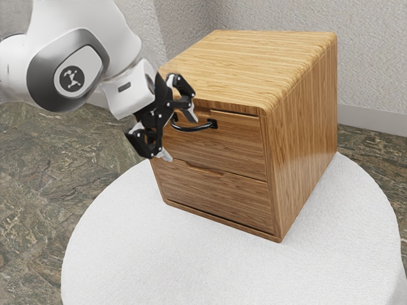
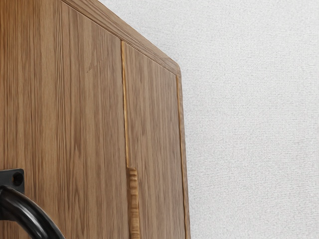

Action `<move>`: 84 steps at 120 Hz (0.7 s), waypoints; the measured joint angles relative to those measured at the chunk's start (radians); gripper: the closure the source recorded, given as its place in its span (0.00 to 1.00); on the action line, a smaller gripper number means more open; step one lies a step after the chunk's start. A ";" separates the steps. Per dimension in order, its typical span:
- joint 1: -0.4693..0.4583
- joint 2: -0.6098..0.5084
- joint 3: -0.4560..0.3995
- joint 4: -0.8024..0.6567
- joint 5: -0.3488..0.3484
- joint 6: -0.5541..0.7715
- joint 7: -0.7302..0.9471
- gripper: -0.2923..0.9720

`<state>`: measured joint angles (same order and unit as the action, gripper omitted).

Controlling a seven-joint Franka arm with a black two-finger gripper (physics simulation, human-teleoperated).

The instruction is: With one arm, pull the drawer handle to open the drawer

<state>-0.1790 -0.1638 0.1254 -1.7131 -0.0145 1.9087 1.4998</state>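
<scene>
Facing the top drawer (image 1: 232, 146), your pincer (image 1: 180, 137) stands open. The black handle (image 1: 196, 128) lies just beside its upper finger (image 1: 184, 101).

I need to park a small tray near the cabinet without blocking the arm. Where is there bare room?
The white tabletop lies bare in front of the cabinet and toward the exterior view's right of it. The cabinet's top is bare too. It is crowded at the upper drawer's handle, where the gripper sits.
</scene>
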 joint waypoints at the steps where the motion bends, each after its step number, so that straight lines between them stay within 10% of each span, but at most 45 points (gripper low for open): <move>1: 0.000 0.000 0.000 -0.001 0.000 0.001 0.000 0.23; 84: 0.004 -0.004 0.026 -0.046 -0.001 0.058 0.020 0.23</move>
<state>-0.1755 -0.1680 0.1515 -1.7587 -0.0150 1.9671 1.5200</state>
